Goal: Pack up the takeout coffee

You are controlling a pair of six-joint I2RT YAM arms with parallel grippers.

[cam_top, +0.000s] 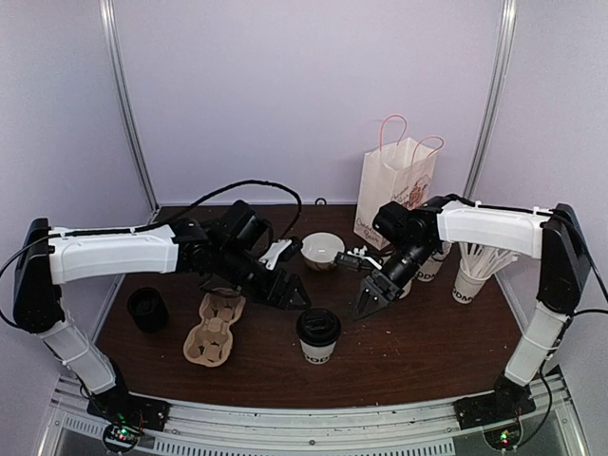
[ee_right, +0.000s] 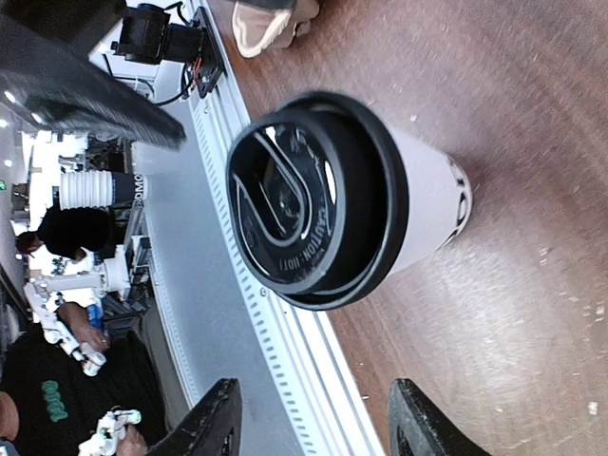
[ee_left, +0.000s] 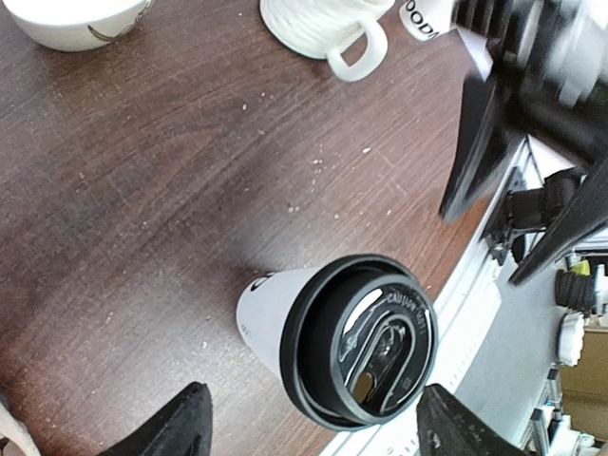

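table (cam_top: 418, 351): dark wood | on it: lidded cup (cam_top: 318, 334), pulp carrier (cam_top: 214, 329), bowl (cam_top: 322, 250), paper bag (cam_top: 394, 188)

In the top view the right arm (cam_top: 484, 228) covers the foot of the paper bag (cam_top: 394, 176) and most of a lettered white cup (cam_top: 437, 264) at the far right; its top cannot be made out. The left arm (cam_top: 190, 249) hides the far end of the cardboard carrier (cam_top: 214, 328). In the left wrist view the top edge cuts off the bowl (ee_left: 71, 21) and the mug (ee_left: 318, 28), and the right gripper (ee_left: 484, 242) is blurred. The right wrist view's top edge crops the carrier.
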